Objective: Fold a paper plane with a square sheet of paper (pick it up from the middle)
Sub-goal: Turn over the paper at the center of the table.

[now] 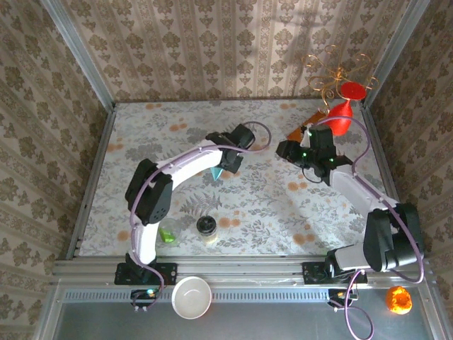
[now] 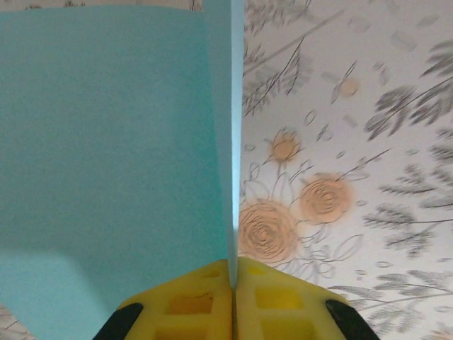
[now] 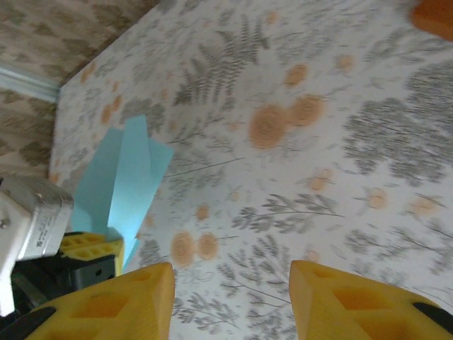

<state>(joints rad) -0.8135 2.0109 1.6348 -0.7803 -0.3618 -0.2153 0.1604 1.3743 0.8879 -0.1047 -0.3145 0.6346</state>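
The left gripper (image 2: 232, 273) is pinched tight on the light blue paper (image 2: 106, 142), which stands on edge between its yellow fingers (image 2: 191, 304) (a fold line runs along it) above the middle of the floral table (image 2: 354, 106). The paper seems lifted clear, though that is hard to judge. The right gripper (image 3: 232, 283) hangs nearby, jaws apart, holding nothing.

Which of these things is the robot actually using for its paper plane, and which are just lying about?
In use:
- light blue paper, pinched in the left gripper
- right gripper, open and empty

Lying about:
- glass jar
- small green object
- white bowl
- red ornament
- orange object
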